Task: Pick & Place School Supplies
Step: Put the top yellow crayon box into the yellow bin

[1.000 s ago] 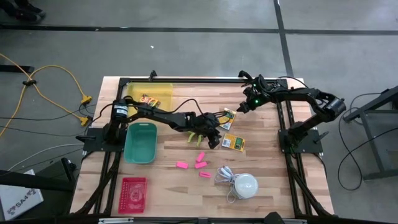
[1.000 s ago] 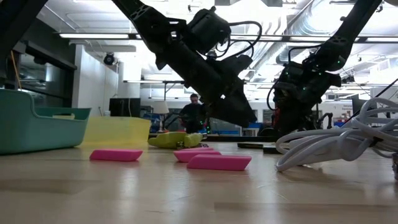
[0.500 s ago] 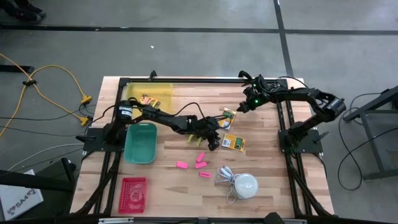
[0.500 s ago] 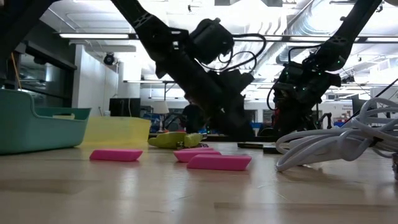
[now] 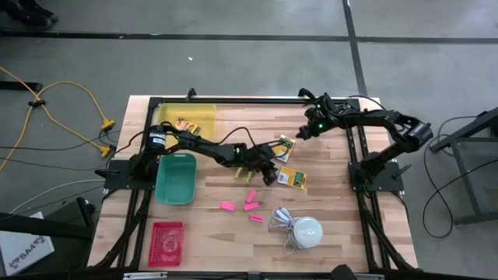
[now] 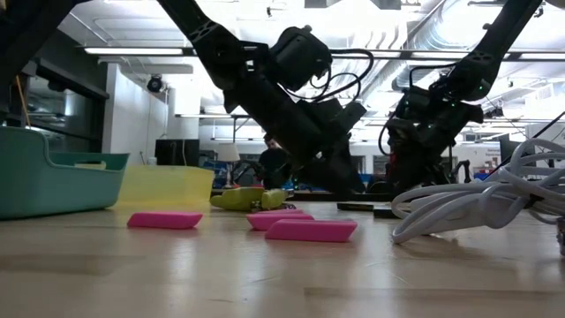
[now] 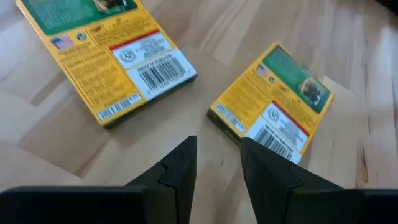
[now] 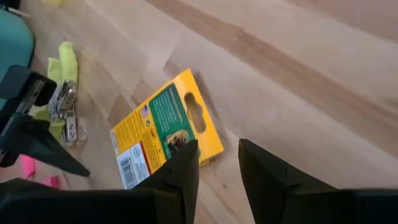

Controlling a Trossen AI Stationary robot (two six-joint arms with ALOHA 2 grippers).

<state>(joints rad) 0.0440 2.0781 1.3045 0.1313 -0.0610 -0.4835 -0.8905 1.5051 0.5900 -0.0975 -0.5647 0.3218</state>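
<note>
In the low view, nearest the camera, three pink erasers lie flat on the counter, and the coiled white cord is at their side; the high view shows a fourth eraser and the white dome at the near edge. Behind them lies the lime-green hole punch, and just beyond it the left gripper hangs low over the middle of the counter. Its fingers stand a little apart and hold nothing. In the left wrist view, two yellow-and-green boxes lie flat ahead of them: the nearer box has one corner almost between the fingertips, slightly toward one finger, and its long axis runs diagonally away from the gripper; the second box lies further off, apart from the first. I judge that the left arm is the nearer one to this box, so the next move probably needs a short reach forward and a turn of the wrist, so that the fingers close across the short side. Further back, the right gripper hovers above the second box, fingers also apart and empty. At the far left stand the teal bin, the red basket and the yellow bin, which already contains something.
</note>
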